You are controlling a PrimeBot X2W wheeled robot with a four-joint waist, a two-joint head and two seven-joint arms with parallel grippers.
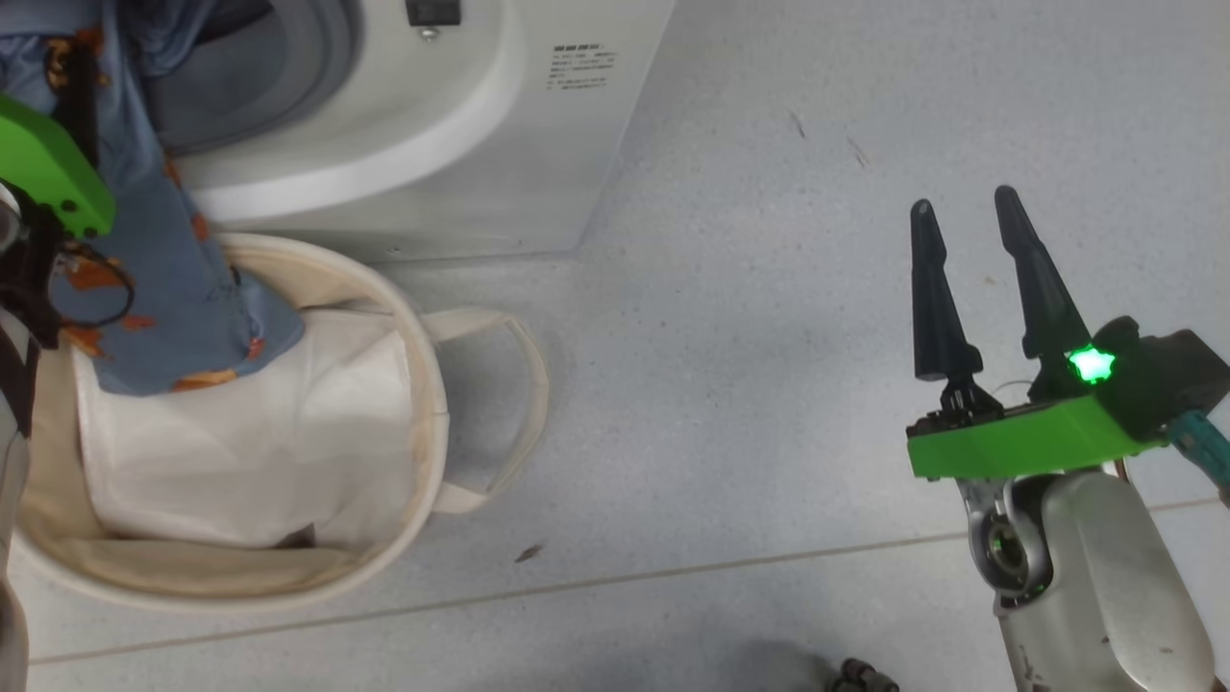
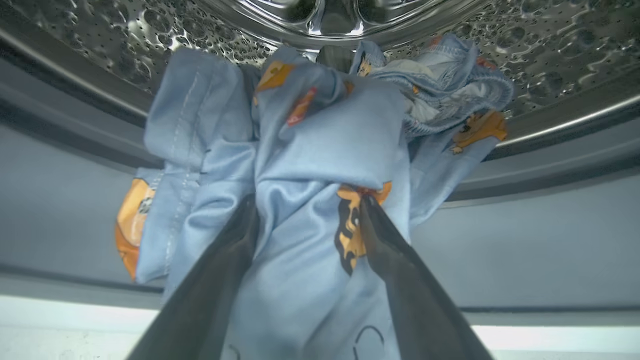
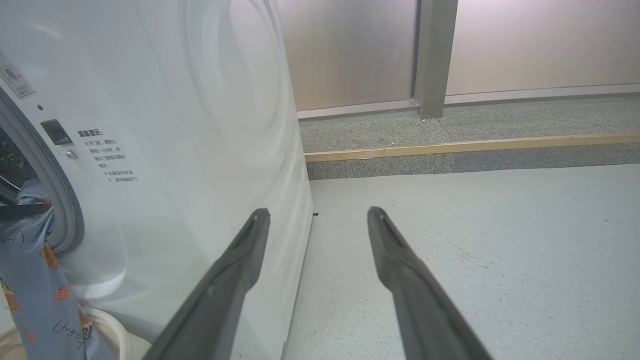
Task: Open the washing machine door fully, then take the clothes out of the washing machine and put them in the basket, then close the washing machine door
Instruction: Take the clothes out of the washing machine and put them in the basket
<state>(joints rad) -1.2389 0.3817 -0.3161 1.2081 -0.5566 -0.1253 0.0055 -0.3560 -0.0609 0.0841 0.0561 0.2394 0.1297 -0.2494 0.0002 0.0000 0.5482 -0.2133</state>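
Blue bear-print clothes point(image 2: 325, 140) spill from the steel drum over the grey rim of the washing machine point(image 1: 461, 125) and hang down into the cream basket point(image 1: 423, 384), landing on a white folded sheet point(image 1: 240, 432). My left gripper point(image 2: 307, 205) is at the drum mouth, its fingers spread wide with the blue fabric lying between them. The same clothes point(image 1: 163, 279) drape past its green mount at the far left. My right gripper point(image 1: 966, 207) hovers open and empty over the floor, right of the washing machine point(image 3: 175, 125). The washing machine door is out of view.
The basket's loop handle point(image 1: 519, 404) sticks out to the right over the pale floor. Behind the washer's side run a low kerb point(image 3: 450, 147) and a grey pillar point(image 3: 435, 55). A small dark object point(image 1: 860, 678) lies at the bottom edge.
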